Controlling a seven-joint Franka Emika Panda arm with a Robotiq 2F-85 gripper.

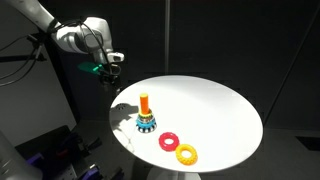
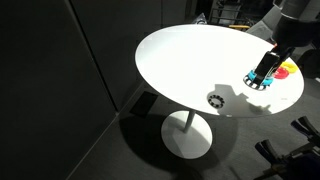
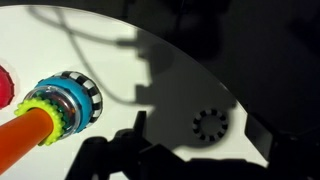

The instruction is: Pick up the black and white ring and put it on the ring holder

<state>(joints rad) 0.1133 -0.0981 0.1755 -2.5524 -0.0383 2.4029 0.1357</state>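
Note:
The black and white ring lies flat near the table's edge, apart from the other rings. In the wrist view it sits in the gripper's shadow. The ring holder has an orange peg on a black and white checkered base with a blue ring above it. It also shows in an exterior view and at the left of the wrist view. My gripper hangs above the table's edge, over the ring. In the wrist view it is open and empty, with one finger on each side of the ring.
A red ring and a yellow ring lie on the round white table beside the holder. The table stands on a single pedestal in dark surroundings. Its rim is close to the black and white ring.

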